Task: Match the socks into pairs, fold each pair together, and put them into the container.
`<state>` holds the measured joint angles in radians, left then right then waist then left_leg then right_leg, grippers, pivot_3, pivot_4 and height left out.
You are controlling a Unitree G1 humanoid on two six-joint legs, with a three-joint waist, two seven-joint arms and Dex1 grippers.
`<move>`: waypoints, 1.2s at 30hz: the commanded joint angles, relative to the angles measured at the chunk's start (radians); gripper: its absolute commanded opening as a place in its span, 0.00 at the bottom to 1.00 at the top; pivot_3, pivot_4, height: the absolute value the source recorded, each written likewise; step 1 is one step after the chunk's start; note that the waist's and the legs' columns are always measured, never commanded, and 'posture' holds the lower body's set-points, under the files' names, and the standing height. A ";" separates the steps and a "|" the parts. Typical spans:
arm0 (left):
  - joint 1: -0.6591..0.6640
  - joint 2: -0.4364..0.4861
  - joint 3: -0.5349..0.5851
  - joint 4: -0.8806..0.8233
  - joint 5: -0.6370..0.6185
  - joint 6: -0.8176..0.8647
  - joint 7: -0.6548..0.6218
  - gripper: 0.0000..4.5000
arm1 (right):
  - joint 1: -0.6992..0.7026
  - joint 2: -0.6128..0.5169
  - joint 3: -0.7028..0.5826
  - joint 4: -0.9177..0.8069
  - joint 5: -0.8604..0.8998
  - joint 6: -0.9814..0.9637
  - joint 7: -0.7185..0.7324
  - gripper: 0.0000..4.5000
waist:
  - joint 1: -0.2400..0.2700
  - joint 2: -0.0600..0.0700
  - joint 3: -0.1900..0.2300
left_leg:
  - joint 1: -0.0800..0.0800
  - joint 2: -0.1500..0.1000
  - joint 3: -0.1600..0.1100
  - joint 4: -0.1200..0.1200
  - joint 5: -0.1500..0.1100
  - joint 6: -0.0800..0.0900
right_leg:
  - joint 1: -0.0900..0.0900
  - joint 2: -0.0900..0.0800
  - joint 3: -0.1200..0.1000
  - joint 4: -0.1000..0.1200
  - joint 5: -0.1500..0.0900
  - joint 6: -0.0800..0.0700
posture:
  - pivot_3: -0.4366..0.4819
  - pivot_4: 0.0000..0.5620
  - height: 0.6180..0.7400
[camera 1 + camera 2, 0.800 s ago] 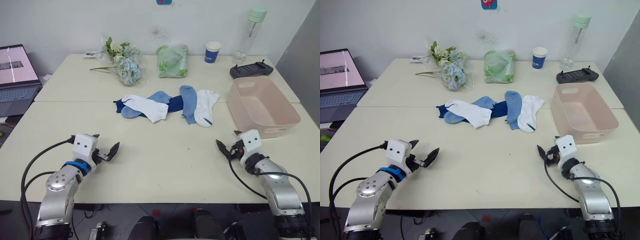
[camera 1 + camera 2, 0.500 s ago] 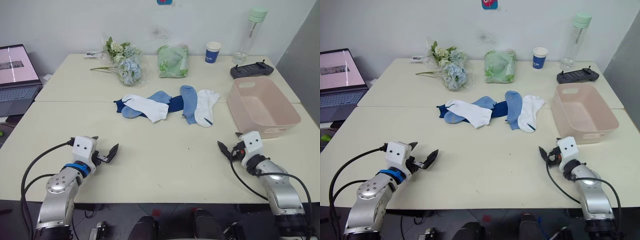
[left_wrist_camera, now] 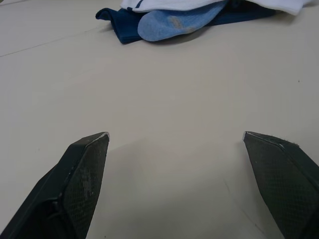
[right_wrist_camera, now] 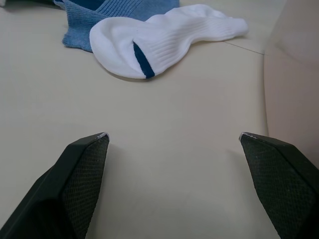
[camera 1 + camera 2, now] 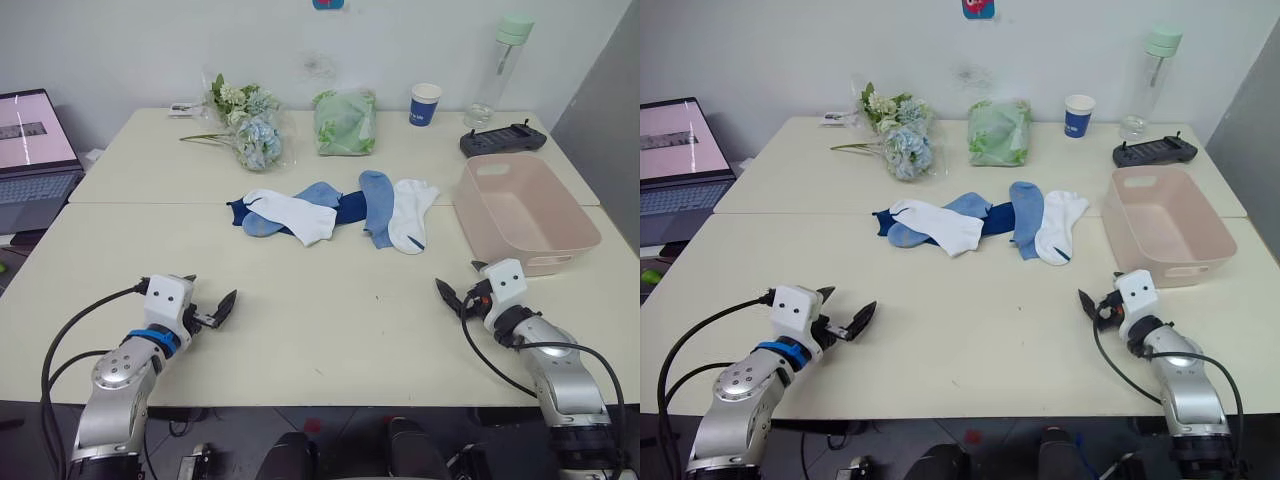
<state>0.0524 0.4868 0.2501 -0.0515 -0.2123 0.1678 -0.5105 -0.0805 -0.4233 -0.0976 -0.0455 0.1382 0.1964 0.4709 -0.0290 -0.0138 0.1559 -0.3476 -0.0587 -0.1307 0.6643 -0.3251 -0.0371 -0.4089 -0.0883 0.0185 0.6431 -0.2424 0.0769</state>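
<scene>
Cream table (image 5: 330, 330): socks (image 5: 335, 212) heaped centre frame, pink tub (image 5: 525, 212) right, flowers (image 5: 248, 130), green bag (image 5: 345, 122), cup (image 5: 425, 104), bottle (image 5: 500, 65), controller (image 5: 503, 138) along top, laptop (image 5: 35, 150) far left.

No text, label or number can be read on anything here.

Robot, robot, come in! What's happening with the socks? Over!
Both grippers, left and right, open, empty, low over table. Socks unpaired, heaped mid-table. Tub empty. Nothing in the way.

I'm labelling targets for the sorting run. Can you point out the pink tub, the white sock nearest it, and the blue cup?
pink tub (image 5: 578, 240): left eye view, right rim.
white sock (image 5: 410, 216): left eye view, mid-foot.
blue cup (image 5: 425, 106): left eye view, side wall.
</scene>
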 commanded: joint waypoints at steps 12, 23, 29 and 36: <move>0.020 -0.002 0.019 -0.072 -0.025 -0.013 0.005 0.99 | -0.032 -0.006 0.002 -0.045 0.016 0.000 0.026 1.00 | 0.000 0.000 0.000 | 0.000 0.000 0.000 0.000 0.000 0.000 | 0.000 0.000 0.000 0.000 0.000 0.000 | 0.48 0.27 1.00; 0.059 0.001 0.026 -0.213 -0.172 0.030 -0.090 0.99 | -0.102 0.044 0.072 -0.097 0.095 0.103 0.094 1.00 | -0.004 0.000 0.000 | 0.000 0.001 0.000 0.000 0.000 0.000 | 0.000 0.000 0.000 0.000 0.000 0.000 | 0.48 0.27 1.00; 0.089 0.029 0.020 -0.372 -0.262 0.134 -0.110 0.99 | -0.410 0.212 0.168 0.037 0.105 0.289 0.019 1.00 | -0.010 0.002 0.001 | 0.000 0.001 0.001 0.000 0.000 0.000 | -0.002 0.001 0.001 0.001 0.001 -0.002 | 0.48 0.27 1.00; 0.061 0.005 0.011 -0.396 -0.245 0.155 -0.045 0.99 | -0.686 0.356 0.215 0.345 0.074 0.295 0.024 1.00 | 0.001 0.002 0.001 | -0.001 0.001 -0.001 -0.001 0.001 -0.001 | -0.003 0.001 -0.001 -0.001 0.000 -0.002 | 0.48 0.27 1.00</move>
<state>0.1206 0.4979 0.2603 -0.4036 -0.4581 0.3260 -0.5695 -0.7419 -0.0741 0.1110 0.2619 0.2167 0.5129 0.4923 -0.0285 -0.0119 0.1571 -0.3490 -0.0585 -0.1307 0.6635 -0.3246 -0.0384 -0.4119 -0.0879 0.0185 0.6427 -0.2420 0.0747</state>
